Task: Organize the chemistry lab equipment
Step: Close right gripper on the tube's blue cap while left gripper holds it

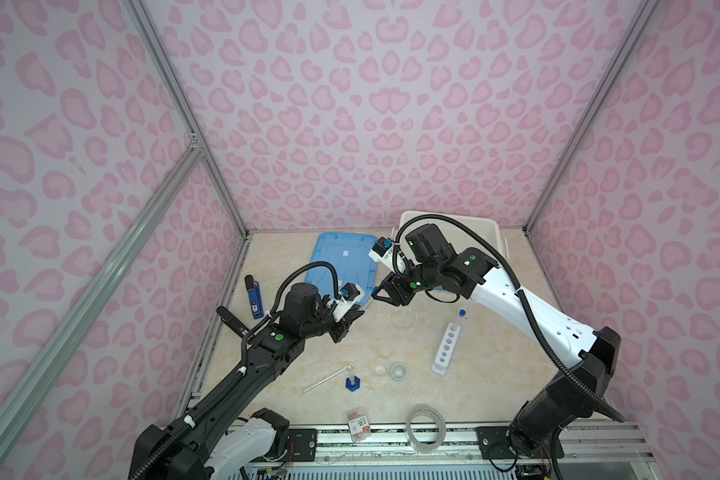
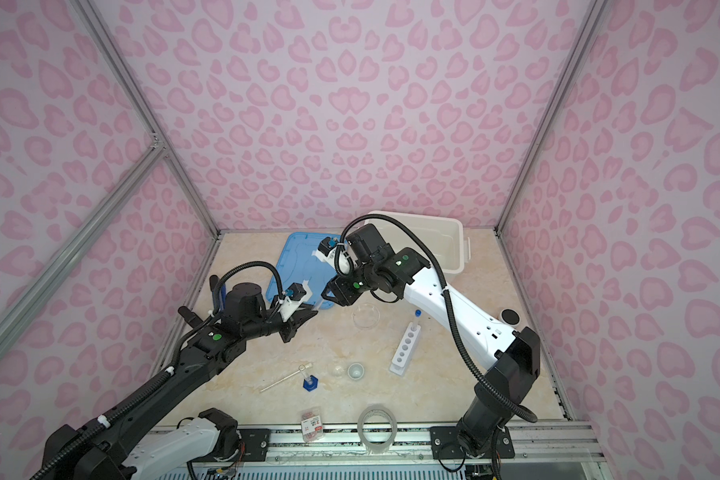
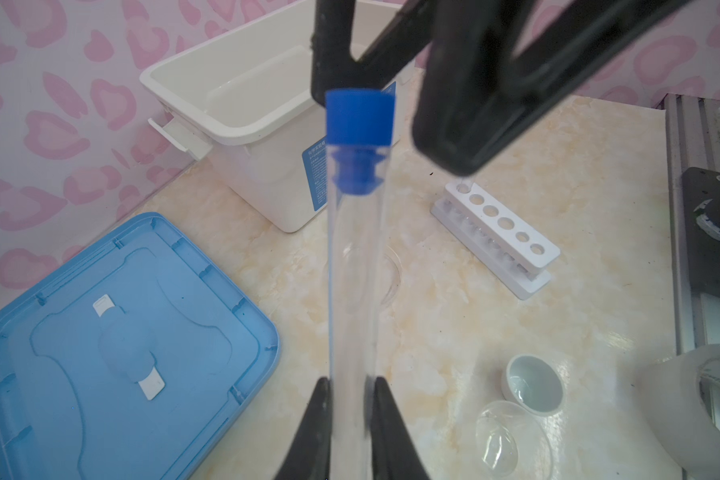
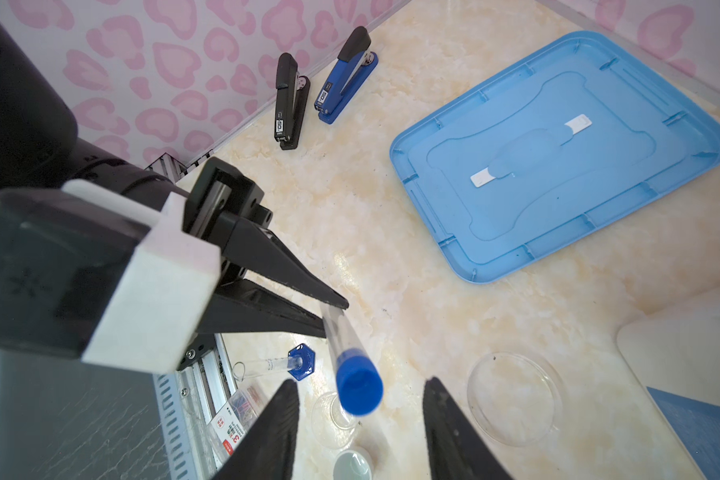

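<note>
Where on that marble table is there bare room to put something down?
Bare tabletop lies between the petri dish and the white cup, and right of the rack. The front is crowded: cylinder, glass dish, packet, tape roll.

A robot test booth: pink heart-print walls point(image 1: 350, 104), aluminium framing point(image 1: 172, 87) upper left, marble-look tabletop point(image 1: 391, 340), mounting rail point(image 1: 333, 446) along the bottom edge.

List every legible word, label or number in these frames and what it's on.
"50", as best it reads: label on the black stapler and on the blue stapler.
"3", large and red: small packet; its other print is too small to read.
Blue label on the white bin: blurred, unreadable.
Print on the tape roll: blurred, unreadable.
</note>
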